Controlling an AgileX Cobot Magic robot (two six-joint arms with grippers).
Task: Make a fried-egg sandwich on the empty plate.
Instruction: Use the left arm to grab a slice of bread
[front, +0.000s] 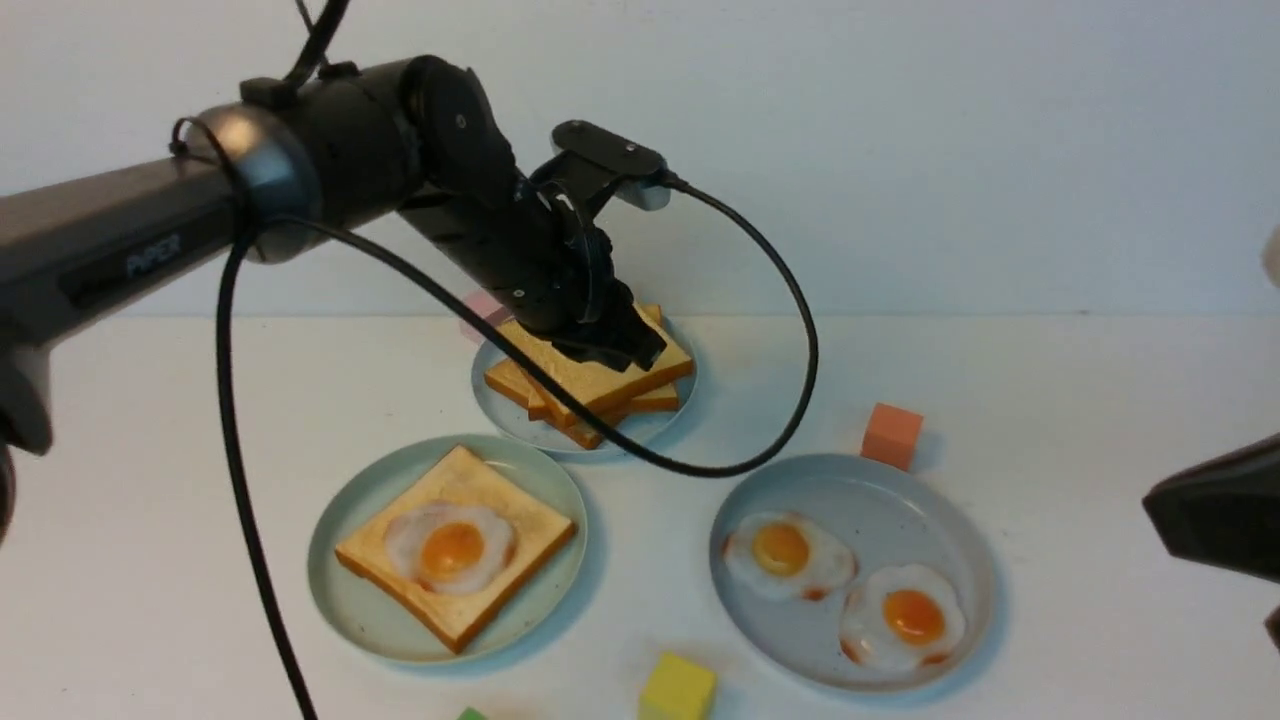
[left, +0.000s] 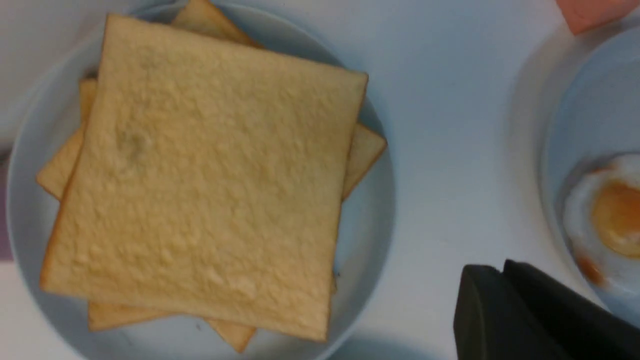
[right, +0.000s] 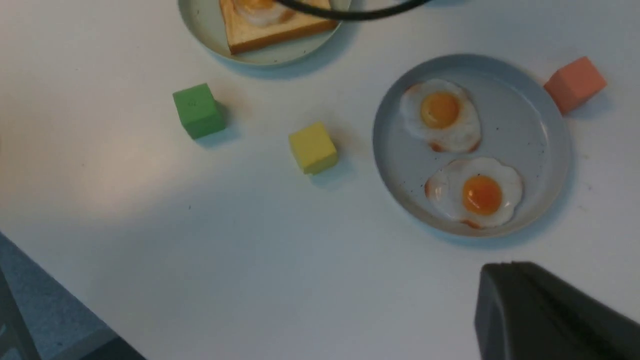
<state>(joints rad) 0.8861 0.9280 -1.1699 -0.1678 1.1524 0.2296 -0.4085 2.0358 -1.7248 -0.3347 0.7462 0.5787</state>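
A white bench (front: 1050, 380) is seen carrying three plates. At the right front, a grey plate (front: 900, 500) is occupied by two fried eggs (front: 790, 555). On the mint-green plate (front: 350, 600), left front, the sandwich (front: 457, 545) is laid open: one toast slice topped by an egg. Behind, a toast stack (front: 600, 385) is borne by the blue plate (left: 367, 240), with the left claw (front: 615, 345) poised just over it, its jaws not clearly shown. The right claw (right: 492, 300) is pressed together, empty.
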